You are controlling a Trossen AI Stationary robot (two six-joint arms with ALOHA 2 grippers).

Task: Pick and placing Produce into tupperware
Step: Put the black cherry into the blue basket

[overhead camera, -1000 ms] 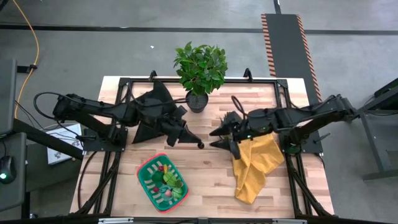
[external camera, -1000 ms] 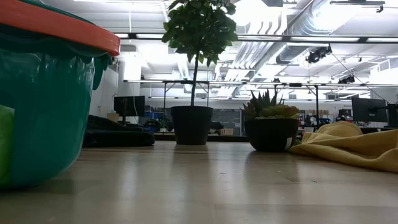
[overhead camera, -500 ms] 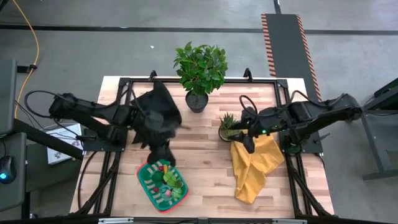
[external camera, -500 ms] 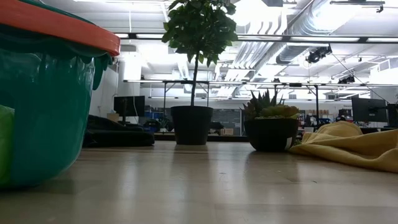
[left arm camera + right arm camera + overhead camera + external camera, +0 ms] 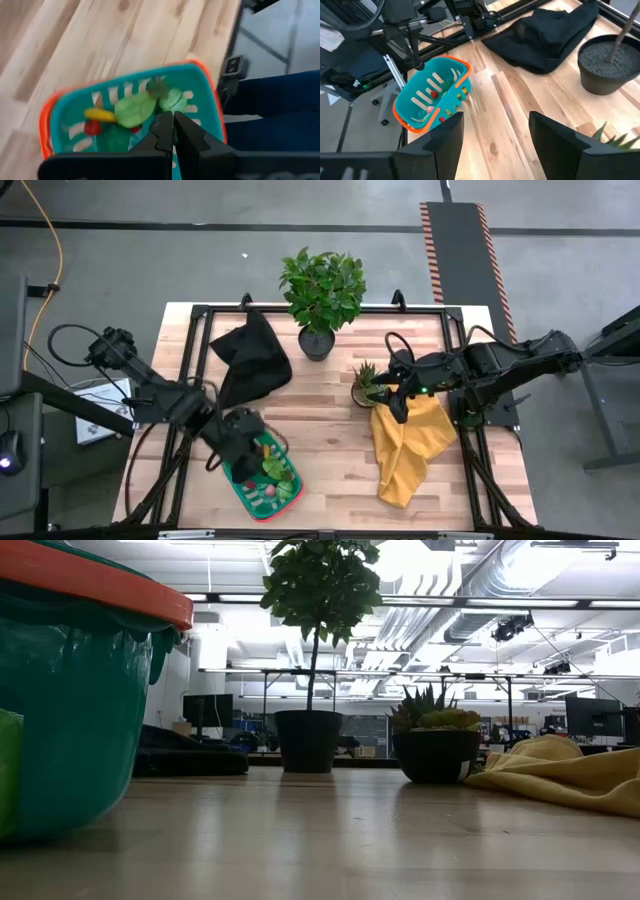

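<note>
The tupperware point(image 5: 262, 477) sits at the table's near edge, well apart from the leafy potted plant point(image 5: 322, 288), its long axis slanting away from the plant toward the right arm's side, with some produce point(image 5: 134, 111) already lying inside it. These small toy pieces look light, hard and smooth, likely to slip, so each is best pinched across its narrow middle. The left gripper point(image 5: 173, 131) hangs over the tupperware with fingers pressed together on a small dark piece of produce, while the right gripper point(image 5: 398, 406), beside the small spiky plant point(image 5: 365, 379), waits with fingers apart.
</note>
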